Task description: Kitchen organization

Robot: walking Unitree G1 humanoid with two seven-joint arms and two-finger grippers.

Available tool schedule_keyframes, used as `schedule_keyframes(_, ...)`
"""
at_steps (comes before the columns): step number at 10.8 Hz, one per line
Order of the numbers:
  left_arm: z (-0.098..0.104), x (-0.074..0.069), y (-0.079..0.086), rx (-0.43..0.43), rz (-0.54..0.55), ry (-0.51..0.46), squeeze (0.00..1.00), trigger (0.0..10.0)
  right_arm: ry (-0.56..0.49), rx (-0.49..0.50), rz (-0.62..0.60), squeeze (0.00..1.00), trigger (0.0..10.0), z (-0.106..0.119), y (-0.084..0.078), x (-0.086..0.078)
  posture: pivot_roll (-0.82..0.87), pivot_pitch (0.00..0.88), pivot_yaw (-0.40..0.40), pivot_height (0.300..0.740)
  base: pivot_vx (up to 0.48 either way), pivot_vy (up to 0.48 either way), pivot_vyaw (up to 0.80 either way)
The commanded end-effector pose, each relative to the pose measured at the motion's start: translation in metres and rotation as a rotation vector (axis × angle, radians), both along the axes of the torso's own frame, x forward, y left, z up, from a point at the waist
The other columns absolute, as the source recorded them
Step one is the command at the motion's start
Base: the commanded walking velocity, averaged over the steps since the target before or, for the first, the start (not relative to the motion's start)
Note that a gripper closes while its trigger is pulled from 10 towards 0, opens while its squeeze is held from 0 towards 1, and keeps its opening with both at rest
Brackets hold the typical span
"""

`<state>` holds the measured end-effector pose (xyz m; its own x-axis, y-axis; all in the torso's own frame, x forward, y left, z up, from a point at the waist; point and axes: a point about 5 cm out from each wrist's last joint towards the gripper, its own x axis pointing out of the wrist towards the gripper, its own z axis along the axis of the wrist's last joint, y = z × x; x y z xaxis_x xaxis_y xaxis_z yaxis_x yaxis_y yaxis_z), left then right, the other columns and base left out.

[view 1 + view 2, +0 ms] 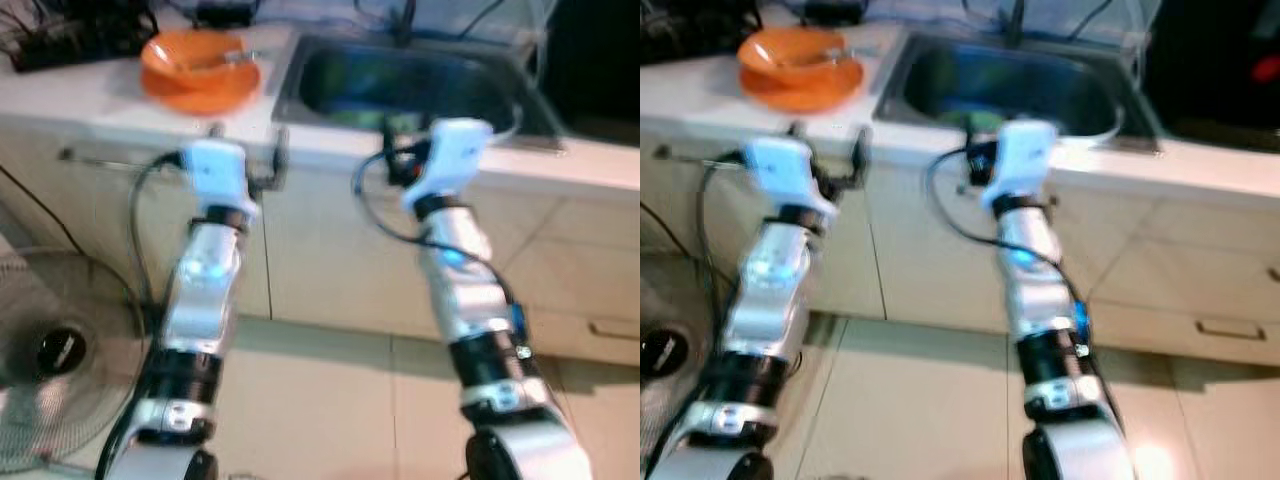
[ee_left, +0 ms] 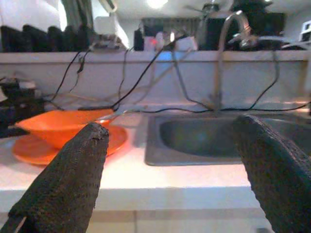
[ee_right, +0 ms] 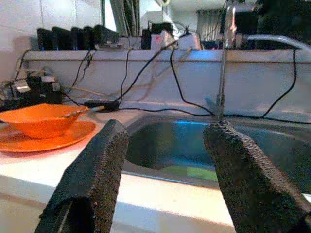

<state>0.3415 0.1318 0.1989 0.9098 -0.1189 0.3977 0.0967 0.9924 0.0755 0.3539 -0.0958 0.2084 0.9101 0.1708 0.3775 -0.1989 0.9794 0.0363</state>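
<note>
An orange bowl [image 1: 192, 53] with a spoon [image 1: 236, 58] in it sits on an orange plate [image 1: 205, 96] on the white counter [image 1: 90, 112], left of the steel sink [image 1: 300, 70]. Something green [image 3: 188, 172] lies on the sink's bottom. Both arms are raised in front of the counter's edge. My left gripper [image 2: 171, 125] is open and empty, higher than the counter top, facing the gap between the plate [image 2: 34, 150] and the sink [image 2: 155, 158]. My right gripper [image 3: 169, 125] is open and empty, facing the sink basin [image 3: 146, 145], with the bowl [image 3: 39, 121] off to its side.
A faucet [image 2: 224, 53] rises behind the sink. Black cables [image 2: 146, 73] and a power strip [image 1: 70, 42] run along the back ledge. A floor fan [image 1: 55, 350] stands low on the left. Cabinet doors and a drawer handle [image 1: 614, 329] lie below the counter.
</note>
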Motion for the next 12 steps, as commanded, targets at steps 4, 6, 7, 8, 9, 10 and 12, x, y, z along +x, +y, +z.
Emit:
schedule_keyframes(4, 0.004, 0.0011, 0.0029, -0.001, 0.012, -0.008, 0.0, 10.0, -0.022, 0.027, 0.022, 0.0, 10.0, 0.0061, 0.0043, -0.0019, 0.09, 0.065, -0.043, 0.74, 0.337, 0.0, 0.0)
schedule_keyframes(6, 0.0047, 0.0014, 0.002, 0.006, 0.007, -0.013, 0.0, 10.0, -0.017, 0.027, 0.02, 0.0, 10.0, 0.006, 0.0036, -0.0015, 0.09, 0.067, -0.043, 0.74, 0.345, 0.0, -0.4)
schedule_keyframes(7, 0.0047, 0.0015, 0.0022, 0.007, 0.008, -0.014, 0.0, 10.0, -0.028, 0.018, 0.023, 0.0, 10.0, 0.0068, 0.0042, -0.0019, 0.09, 0.066, -0.044, 0.74, 0.349, 0.0, 0.0)
schedule_keyframes(8, 0.0048, 0.0015, 0.0019, 0.007, 0.008, -0.014, 0.0, 10.0, -0.033, 0.012, 0.026, 0.0, 10.0, 0.0071, 0.0046, -0.0022, 0.09, 0.066, -0.044, 0.74, 0.345, 0.0, 0.0)
schedule_keyframes(9, 0.0049, 0.0015, 0.0016, 0.008, 0.008, -0.015, 0.0, 10.0, -0.036, 0.008, 0.028, 0.0, 10.0, 0.0072, 0.005, -0.0024, 0.09, 0.062, -0.045, 0.74, 0.345, 0.0, 0.0)
schedule_keyframes(10, 0.0053, 0.0014, 0.0012, 0.009, 0.007, -0.017, 0.0, 10.0, -0.039, 0.007, 0.031, 0.0, 10.0, 0.0075, 0.0055, -0.0027, 0.09, 0.059, -0.046, 0.74, 0.341, 0.0, 0.0)
schedule_keyframes(12, 0.0063, 0.0015, 0.0011, 0.011, 0.005, -0.021, 0.0, 10.0, -0.041, 0.0, 0.034, 0.0, 10.0, 0.0083, 0.0065, -0.0027, 0.09, 0.061, -0.046, 0.74, 0.345, 0.0, 0.0)
